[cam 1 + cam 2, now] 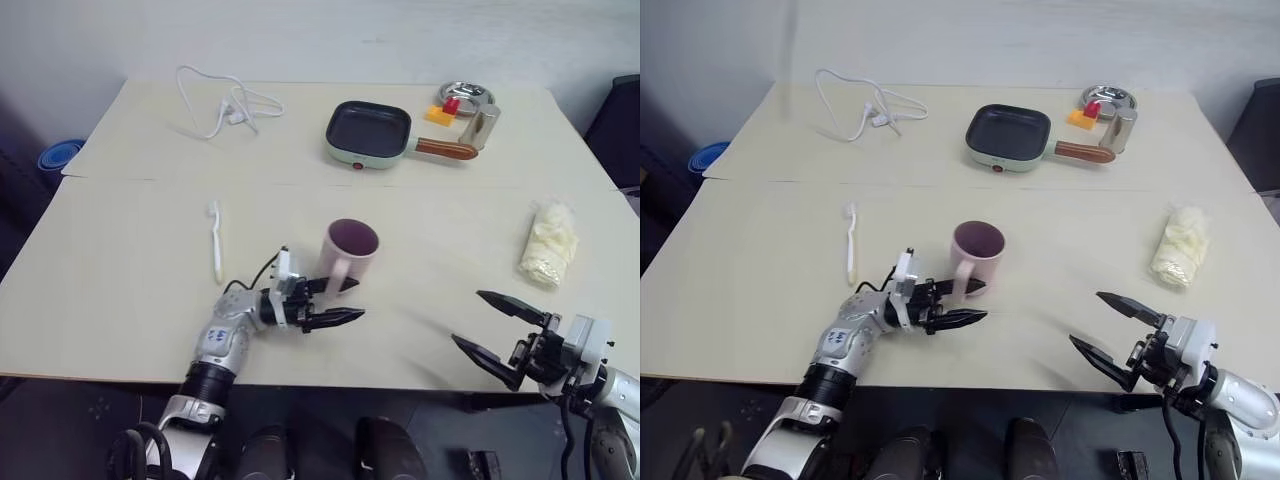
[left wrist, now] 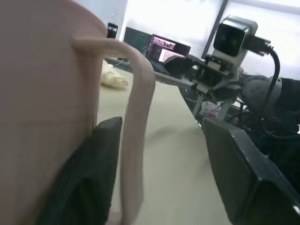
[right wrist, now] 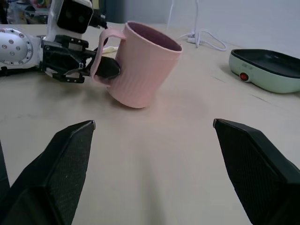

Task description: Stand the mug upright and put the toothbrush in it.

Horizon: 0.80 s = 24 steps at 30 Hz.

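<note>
The pale pink ribbed mug (image 1: 350, 250) stands tilted near the table's middle, its purplish inside facing up and its handle (image 2: 136, 140) turned toward me. My left gripper (image 1: 356, 300) is open around that handle. One finger (image 2: 93, 178) sits between the handle and the mug wall, and the other (image 2: 243, 178) stands well apart from it. The white toothbrush (image 1: 214, 240) lies flat on the table to the mug's left, untouched. Near the front edge on the right, my right gripper (image 1: 468, 318) is open and holds nothing, pointing toward the mug.
A coiled white cable (image 1: 225, 105) lies at the back left. A mint-green square pan (image 1: 370, 135) sits at the back centre, with a metal cup (image 1: 483, 127), a metal bowl (image 1: 465, 98) and coloured blocks beside it. A pale crumpled bundle (image 1: 550, 245) lies at the right.
</note>
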Each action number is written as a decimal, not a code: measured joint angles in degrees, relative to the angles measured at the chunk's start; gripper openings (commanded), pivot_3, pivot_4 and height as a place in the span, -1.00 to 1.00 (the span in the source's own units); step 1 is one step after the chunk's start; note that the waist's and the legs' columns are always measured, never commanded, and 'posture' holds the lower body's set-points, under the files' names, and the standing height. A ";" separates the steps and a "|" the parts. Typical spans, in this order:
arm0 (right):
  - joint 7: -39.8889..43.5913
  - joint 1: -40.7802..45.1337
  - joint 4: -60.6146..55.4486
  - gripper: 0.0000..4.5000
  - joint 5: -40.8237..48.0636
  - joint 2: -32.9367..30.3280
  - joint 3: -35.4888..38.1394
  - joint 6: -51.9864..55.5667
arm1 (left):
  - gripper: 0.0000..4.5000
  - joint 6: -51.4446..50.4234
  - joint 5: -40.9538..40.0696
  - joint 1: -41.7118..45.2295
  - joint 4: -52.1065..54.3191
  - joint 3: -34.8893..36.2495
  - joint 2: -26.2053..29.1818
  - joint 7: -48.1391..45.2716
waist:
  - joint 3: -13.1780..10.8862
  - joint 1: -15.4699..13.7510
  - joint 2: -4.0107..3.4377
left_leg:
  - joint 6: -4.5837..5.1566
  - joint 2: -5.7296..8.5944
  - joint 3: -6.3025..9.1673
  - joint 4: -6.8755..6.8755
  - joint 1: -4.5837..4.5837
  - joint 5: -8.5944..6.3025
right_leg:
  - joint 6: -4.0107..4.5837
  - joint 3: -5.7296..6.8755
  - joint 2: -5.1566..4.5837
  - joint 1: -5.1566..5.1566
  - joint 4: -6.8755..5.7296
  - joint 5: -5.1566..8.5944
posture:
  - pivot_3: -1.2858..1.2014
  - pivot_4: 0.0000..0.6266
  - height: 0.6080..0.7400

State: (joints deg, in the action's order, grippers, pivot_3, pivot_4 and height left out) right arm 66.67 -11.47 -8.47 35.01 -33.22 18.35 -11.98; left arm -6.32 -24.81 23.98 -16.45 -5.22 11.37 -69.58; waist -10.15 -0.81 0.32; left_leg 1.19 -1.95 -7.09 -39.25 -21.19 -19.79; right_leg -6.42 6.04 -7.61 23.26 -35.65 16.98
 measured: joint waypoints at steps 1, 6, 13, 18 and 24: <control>0.72 1.05 0.08 0.88 -0.01 -0.01 -0.53 0.06 | 0.78 -0.07 0.02 -1.27 2.07 0.40 1.25 0.66 | 0.00 0.13 -0.01 | 0.00 -0.02 0.01 0.00 -0.01 0.00 | 0.00 0.00 0.00 0.00 -0.01 0.00 | 0.03 -0.52 1.00; 4.05 5.59 2.15 0.88 -0.03 -0.03 -2.92 0.03 | 0.99 -1.28 0.03 -6.97 12.96 3.71 6.00 5.77 | 0.00 0.12 -0.01 | 0.01 -0.04 0.08 0.00 -0.01 0.00 | 0.00 0.04 -0.06 -0.08 -0.03 0.00 | 0.03 -0.52 1.00; 10.55 14.23 11.11 0.88 -0.70 0.67 -7.25 -1.59 | 0.99 -4.08 -1.02 -20.45 31.62 11.69 13.86 14.15 | 0.00 0.35 -0.02 | 0.03 -0.05 0.21 0.00 0.01 -0.01 | 0.00 0.13 -0.13 -0.20 0.03 0.00 | 0.03 -0.52 1.00; 13.45 19.69 16.96 0.88 -1.57 2.02 -9.32 -2.43 | 0.99 -5.41 -2.75 -29.56 38.75 17.79 17.59 17.18 | 0.00 0.97 -0.05 | 0.02 -0.07 0.22 0.02 0.06 -0.02 | 0.02 0.16 -0.12 -0.26 0.07 0.01 | 0.03 -0.52 1.00; 16.42 21.83 18.94 0.88 -1.75 2.08 -10.36 -2.81 | 0.99 -8.73 -8.13 -41.27 43.47 29.88 17.66 22.77 | -0.01 1.03 -0.03 | 0.00 -0.16 0.25 0.03 0.06 -0.06 | 0.04 0.17 -0.12 -0.28 0.13 0.02 | 0.03 -0.52 1.00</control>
State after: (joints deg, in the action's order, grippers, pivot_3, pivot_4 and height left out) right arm 83.09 10.37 10.47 33.26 -31.14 7.98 -14.80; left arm -15.05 -32.94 -17.29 27.02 24.66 29.02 -46.81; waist -10.16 0.22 0.29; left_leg 1.19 -2.10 -6.84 -39.23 -21.13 -19.85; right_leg -6.38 6.21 -7.73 22.97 -35.52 17.00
